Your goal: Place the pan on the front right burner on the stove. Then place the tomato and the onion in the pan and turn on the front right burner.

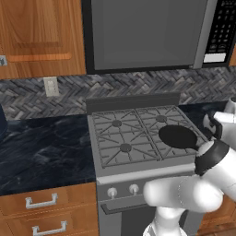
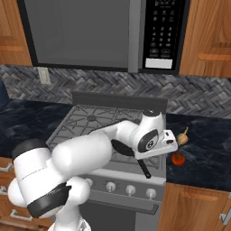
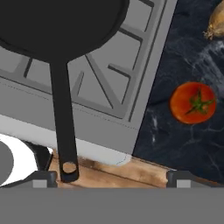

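— While my gripper [image 3: 111, 177] hangs spread and empty above the stove's [image 1: 138, 173] front edge, what lies nearest?

— The pan's [image 3: 57, 22] handle, pointing at me; the pan itself sits on the front right burner [image 3: 105, 83].

— And beyond?

— On the counter [image 3: 192, 144] right of the stove, the tomato [image 3: 193, 103], then the onion [image 3: 216, 24] farther back; a microwave [image 2: 90, 34] hangs above.

No writing can be read anywhere in these views. The microwave [image 2: 90, 36] carries a black keypad [image 2: 163, 29] with rows of pale marks that may be digits or button labels, but they are too small and blurred to make out.
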{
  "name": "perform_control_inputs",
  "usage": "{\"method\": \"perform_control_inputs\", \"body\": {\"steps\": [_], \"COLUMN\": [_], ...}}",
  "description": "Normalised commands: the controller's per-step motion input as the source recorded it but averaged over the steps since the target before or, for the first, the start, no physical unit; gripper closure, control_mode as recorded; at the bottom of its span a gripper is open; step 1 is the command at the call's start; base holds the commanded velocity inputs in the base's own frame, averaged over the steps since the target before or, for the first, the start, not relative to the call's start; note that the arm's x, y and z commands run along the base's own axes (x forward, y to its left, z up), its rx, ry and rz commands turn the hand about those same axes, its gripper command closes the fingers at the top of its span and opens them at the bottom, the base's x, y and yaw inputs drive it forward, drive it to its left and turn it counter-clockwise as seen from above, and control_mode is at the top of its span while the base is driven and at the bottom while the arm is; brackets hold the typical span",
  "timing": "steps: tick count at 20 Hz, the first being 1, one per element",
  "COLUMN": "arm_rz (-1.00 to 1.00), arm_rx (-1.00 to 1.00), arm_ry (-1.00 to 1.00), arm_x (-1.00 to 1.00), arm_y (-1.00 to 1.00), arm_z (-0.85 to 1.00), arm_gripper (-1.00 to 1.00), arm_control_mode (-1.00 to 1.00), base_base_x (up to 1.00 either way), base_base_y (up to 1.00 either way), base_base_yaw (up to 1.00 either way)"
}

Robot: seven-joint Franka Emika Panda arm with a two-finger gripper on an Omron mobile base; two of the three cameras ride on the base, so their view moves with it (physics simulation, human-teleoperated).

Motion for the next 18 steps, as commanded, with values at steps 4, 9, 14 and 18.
{"method": "perform_control_inputs", "body": {"steps": [4, 9, 14, 18], "arm_rz": [-0.04, -0.02, -0.01, 0.0], "arm_rx": [0.09, 0.11, 0.09, 0.1], "arm_ry": [0.0, 0.0, 0.0, 0.01], "arm_x": [0.56, 0.31, 0.33, 0.39], "arm_y": [-0.62, -0.61, -0.41, -0.26], "arm_z": [0.05, -0.02, -0.16, -0.19], "arm_gripper": [-1.0, -1.0, -1.0, -1.0], "arm_control_mode": [-1.0, -1.0, -1.0, -1.0], "base_base_x": [0.0, 0.0, 0.0, 0.0], "base_base_y": [0.0, 0.0, 0.0, 0.0], "base_base_yaw": [0.0, 0.0, 0.0, 0.0]}}
